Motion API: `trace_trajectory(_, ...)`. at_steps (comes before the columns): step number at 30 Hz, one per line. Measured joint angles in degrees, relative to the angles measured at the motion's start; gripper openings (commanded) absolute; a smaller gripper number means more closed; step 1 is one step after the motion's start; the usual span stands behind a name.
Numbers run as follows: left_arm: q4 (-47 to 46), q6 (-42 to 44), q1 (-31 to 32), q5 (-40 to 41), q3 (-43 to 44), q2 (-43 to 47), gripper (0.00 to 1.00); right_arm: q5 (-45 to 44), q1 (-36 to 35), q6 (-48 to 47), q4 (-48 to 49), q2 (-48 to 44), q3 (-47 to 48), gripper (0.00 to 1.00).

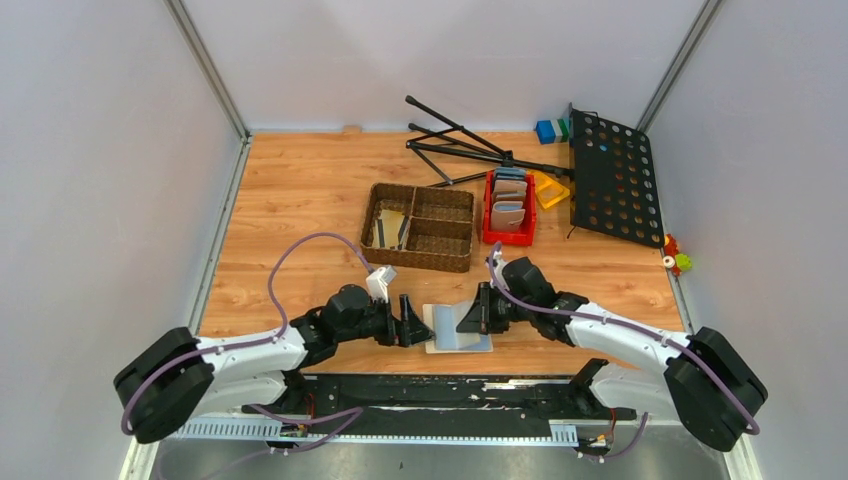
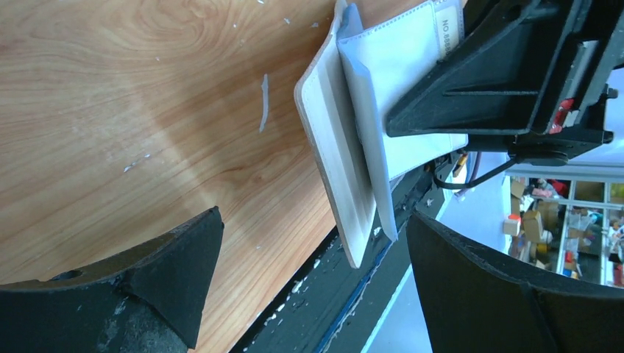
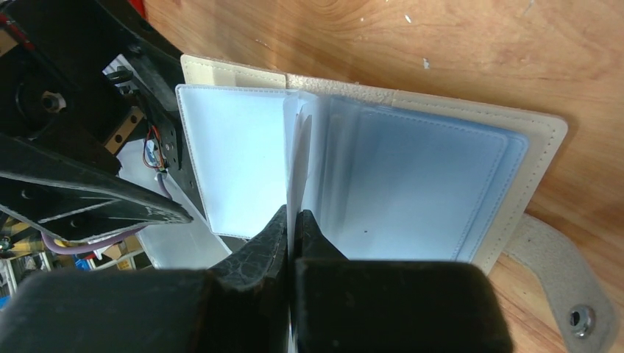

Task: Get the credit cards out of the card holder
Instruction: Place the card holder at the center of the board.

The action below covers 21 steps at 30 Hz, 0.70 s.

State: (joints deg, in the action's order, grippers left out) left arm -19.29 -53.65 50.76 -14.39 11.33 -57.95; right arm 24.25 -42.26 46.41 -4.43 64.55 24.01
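Two arms meet low over the near edge of the wooden table (image 1: pixel 300 190), with the card holder (image 1: pixel 458 330) lying opened flat between them. The right gripper (image 1: pixel 470 318) is clenched on one of the pale blue-grey pocket leaves of the card holder (image 3: pixel 412 184), its fingers (image 3: pixel 257 246) pinched tight together with the thin leaf standing up between them. The strap tab (image 3: pixel 559 294) lies out on the wood beside it. The left gripper (image 1: pixel 412 322) sits just left of the holder, released, its jaws spread wide and touching nothing; from its own camera the beige cover (image 2: pixel 342 162) shows edge-on ahead of the gap. Farther back, a few credit cards (image 1: pixel 388 232) stand in the left-hand compartment of a brown woven basket (image 1: pixel 440 262). A red bin (image 1: pixel 508 238) with wallets stands to the basket's right.
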Motion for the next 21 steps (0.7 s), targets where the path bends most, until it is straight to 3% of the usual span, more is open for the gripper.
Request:
trace_trajectory(3, -4.57, -1.51, 0.92, -0.57, 0.17, -4.59, 1.0, -0.35, -0.74, 0.07, 0.37, 0.24, 0.35, 0.0)
trace_trajectory(7, -8.92, -2.67, 2.4, -0.72, 0.52, -8.24, 0.9, -0.76, -1.64, 0.24, 0.81, 0.83, 0.81, 0.0)
trace_trajectory(12, -10.51, -3.21, 2.84, -0.15, 0.55, -8.55, 0.65, -1.7, -2.64, 0.52, 0.85, 1.01, 0.81, 0.01)
trace_trajectory(16, -8.72, -2.45, 2.89, 0.87, 1.51, -8.33, 0.51, -2.86, -3.65, 0.68, 0.87, 1.09, 0.81, 0.04)
trace_trajectory(19, -8.76, -2.12, 2.89, 1.03, 2.16, -8.48, 0.42, -3.8, -4.7, 0.72, 1.01, 1.79, 0.83, 0.09)
trace_trajectory(21, -9.14, -2.19, 2.89, 0.98, 2.32, -8.92, 0.3, -4.42, -5.35, 0.87, 0.96, 2.34, 0.85, 0.16)
